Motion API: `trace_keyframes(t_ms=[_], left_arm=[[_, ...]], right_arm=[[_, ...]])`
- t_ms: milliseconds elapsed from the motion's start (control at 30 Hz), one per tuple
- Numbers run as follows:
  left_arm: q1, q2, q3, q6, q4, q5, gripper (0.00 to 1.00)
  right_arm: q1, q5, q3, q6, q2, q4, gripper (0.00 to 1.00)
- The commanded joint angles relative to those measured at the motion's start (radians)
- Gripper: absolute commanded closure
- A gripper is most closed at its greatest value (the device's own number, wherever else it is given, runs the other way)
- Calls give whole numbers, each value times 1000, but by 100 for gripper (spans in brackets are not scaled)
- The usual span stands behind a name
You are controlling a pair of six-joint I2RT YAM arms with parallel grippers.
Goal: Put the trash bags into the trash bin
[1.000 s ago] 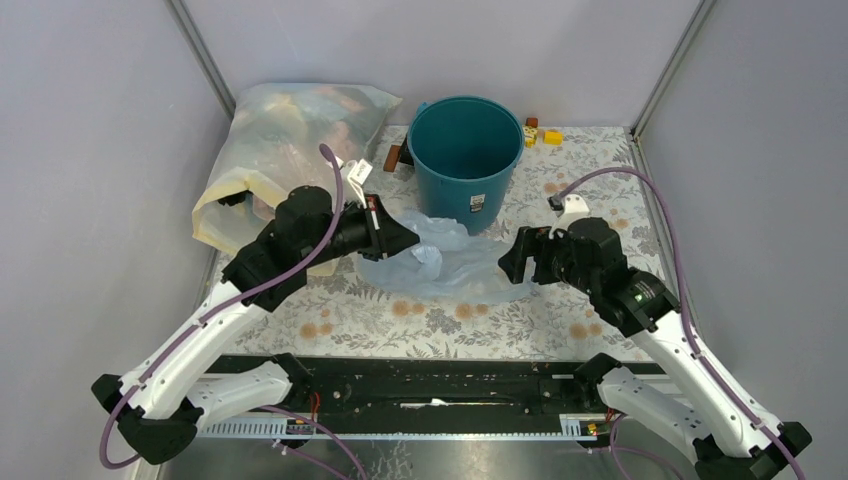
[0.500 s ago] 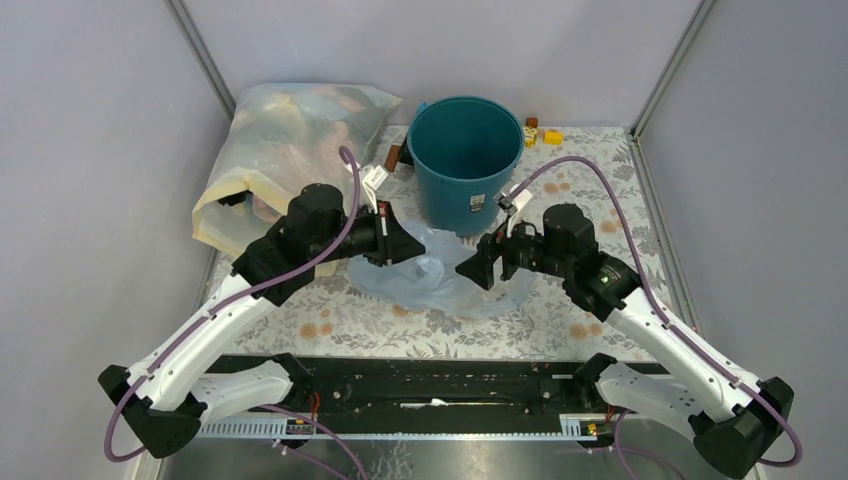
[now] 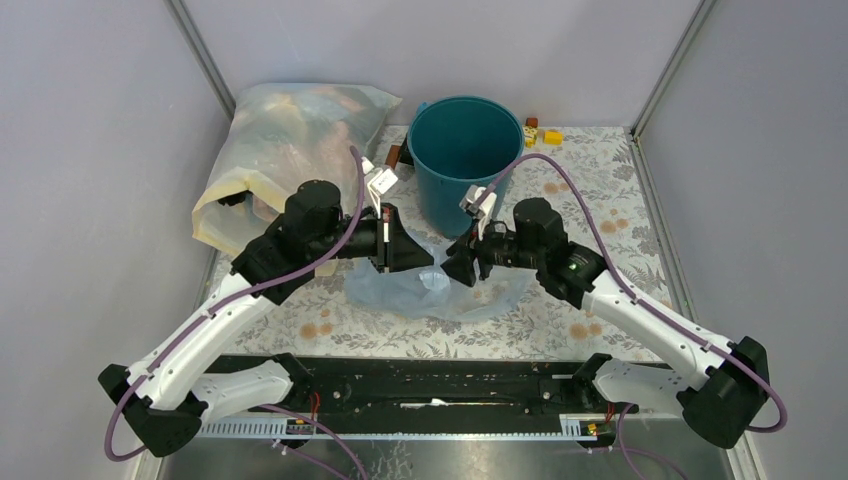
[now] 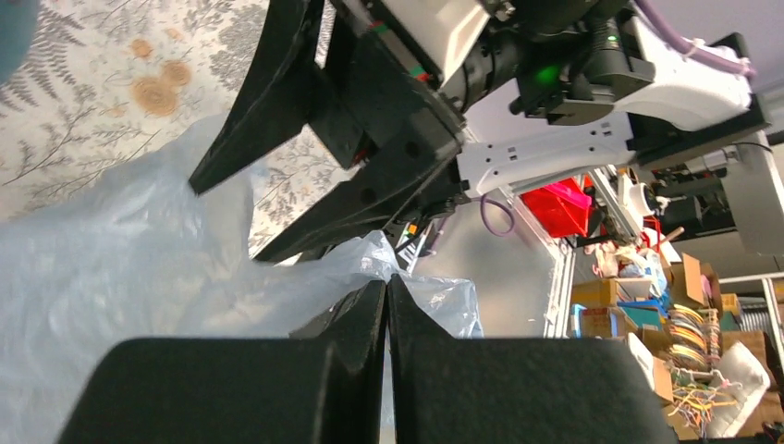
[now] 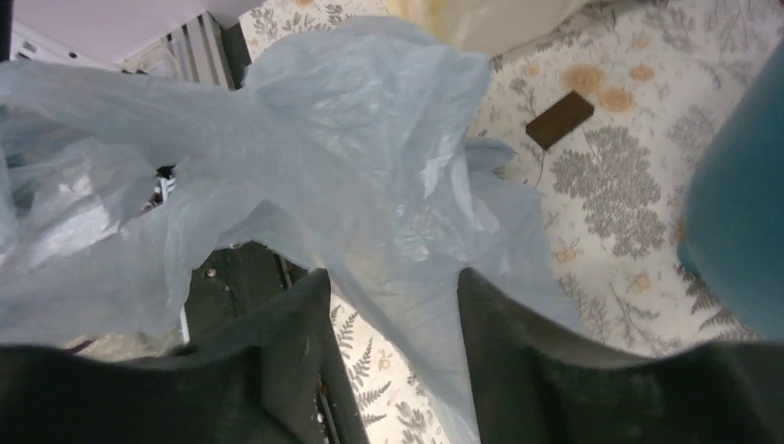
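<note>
Left gripper (image 4: 386, 282) is clamped on a fold of the trash bag (image 3: 400, 290). Right gripper (image 5: 393, 277) is parted, with film between its fingers but not pinched. The bag lies at 6 o'clock of the trash bin (image 3: 445, 200), outside it.

Risk: the thin film slips or tears (2 grippers pulling apart).

Versus 1 s ago: right arm has swung in from 3 o'clock, and the bag has shifted slightly nearer.

Right gripper (image 3: 455, 268) swung left from the bag's right edge and now faces the left gripper (image 3: 420, 262) closely, jaws narrower with film between them. Left gripper shifted slightly right and nearer. Trash bag (image 3: 425, 292) shifted slightly nearer and is still spread out.
</note>
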Motion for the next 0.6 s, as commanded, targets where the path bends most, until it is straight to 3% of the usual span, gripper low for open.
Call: trace_keyframes(t_ms=[0,33,67,100,167,233,333,400,467,500,567], left_arm=[[6,-32,52,-2,101,87,100],[7,-33,61,3,87,62,99],[6,-37,72,12,63,5,96],[6,-41,81,20,39,-44,91],[6,-52,97,37,-6,-141,85],[6,-61,108,52,-43,-223,77],[6,-77,110,69,-77,-292,50],[6,-92,108,74,-87,-329,26],[6,-104,109,77,-94,-365,8],[6,-110,109,76,-96,-381,2],[6,-117,113,75,-97,-399,1]], right_arm=[[18,-34,42,0,-16,88,63],[18,-11,43,12,-26,89,84],[18,27,41,32,-38,87,98],[18,52,41,45,-52,83,100],[18,121,45,86,-84,66,100],[18,237,88,162,-97,-64,100],[18,329,309,241,-31,-372,100],[18,388,418,284,-4,-513,100],[18,478,509,316,5,-622,100],[18,542,555,324,11,-678,100],[18,663,645,330,32,-785,100]])
